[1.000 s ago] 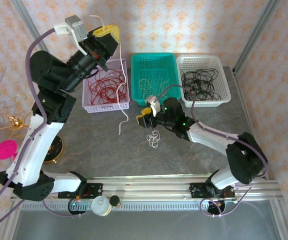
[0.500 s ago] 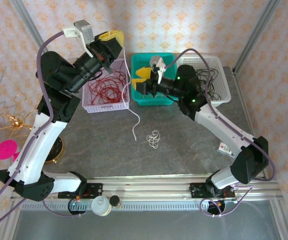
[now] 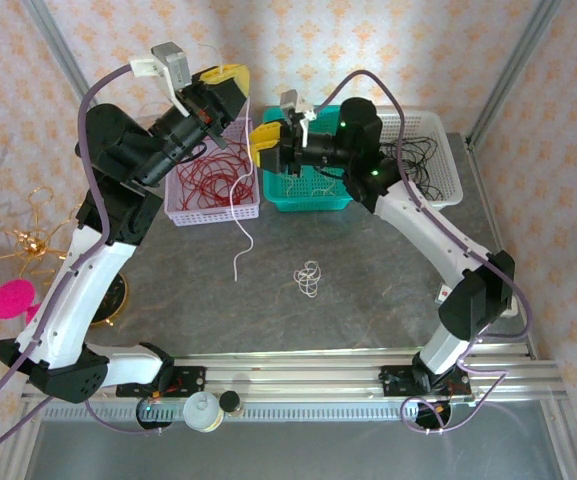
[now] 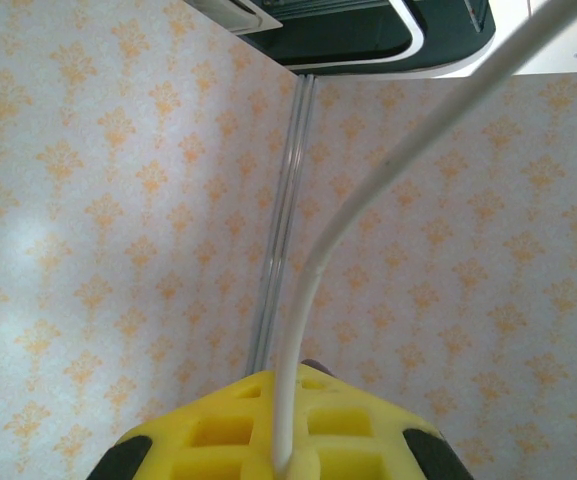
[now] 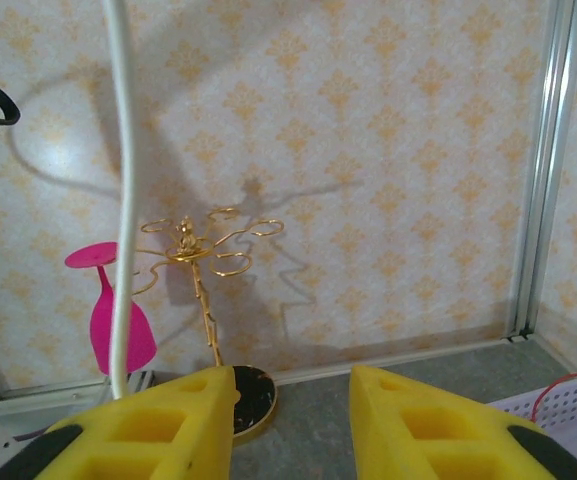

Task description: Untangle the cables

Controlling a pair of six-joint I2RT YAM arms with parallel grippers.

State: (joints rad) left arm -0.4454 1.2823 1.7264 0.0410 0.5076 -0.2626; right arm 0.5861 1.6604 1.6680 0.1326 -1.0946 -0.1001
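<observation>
Colour sorting seems to be the whole logic of the layout: red cables (image 3: 208, 180) are piled in the lilac basket (image 3: 218, 213), black cables (image 3: 423, 160) in the white basket (image 3: 455, 185). The teal basket (image 3: 313, 200) between them is presumably for the cream-white ones: the right arm hangs over it, but I can see a few such strands inside. The left claw (image 3: 223, 72) is up high over the lilac basket, clamped shut on a white cable (image 3: 240, 215). The left wrist view shows the strand pinched right between the yellow fingers (image 4: 208, 440) and running up out of frame. My guess on the height: lifting it lets the strand hang straight and clear of the red pile. The loose tail dangles down past the basket front toward the bench (image 3: 368, 300), and I can't tell if its tip touches. The right claw (image 3: 266, 145) is raised just beside that hanging strand, over the left edge of the teal basket, probably to take a second hold lower down. Its jaws stand partly apart with nothing between them. In the right wrist view the white cable runs down the outer side of the finger (image 5: 158, 420) at the left of the frame, touching or just beside it, not in the gap. A small white curl (image 3: 310, 278) lies alone on the bench, well apart from both claws, so there's more to collect.
</observation>
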